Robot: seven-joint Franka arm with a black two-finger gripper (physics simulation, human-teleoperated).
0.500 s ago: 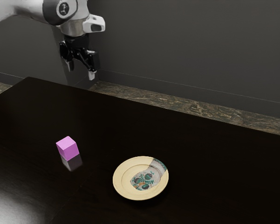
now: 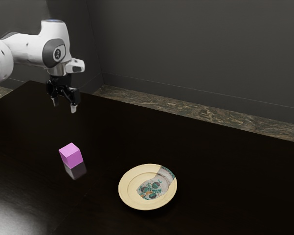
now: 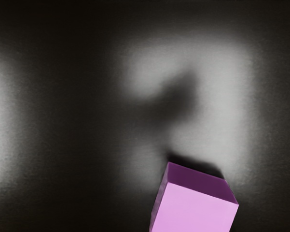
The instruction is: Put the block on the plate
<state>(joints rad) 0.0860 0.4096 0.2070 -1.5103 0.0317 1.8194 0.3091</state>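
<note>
Dark gray wall [image 2: 200, 49] stands behind a strip of brown, marbled floor [image 2: 205, 111], and before them lies a glossy, near-black table [image 2: 195, 147]. The exterior view takes in the arm [image 2: 27, 48], white with gray and black parts, and the round plate [image 2: 129, 195]. The wrist view gives the block [image 2: 71, 154] at closer range, with a pale pink top, a deep purple side and a narrow sliver of another face; around it, fine grain and soft pale patches of light [image 3: 222, 96] mark the tabletop, with a blurred dark shape [image 3: 183, 99] among them.

The table's far edge slants down toward the exterior view's right, well beyond block and plate. Between those two runs a stretch of bare tabletop. The black gripper [image 2: 64, 105] hangs above the table, its fingers [image 2: 74, 108] apart and clear of the block.

Sharp-cornered and cubic, the block sits on the table beside the plate, above its own reflection [image 2: 76, 170]. The plate is cream-rimmed and shallow, with teal and orange decoration on a grayish patch.
</note>
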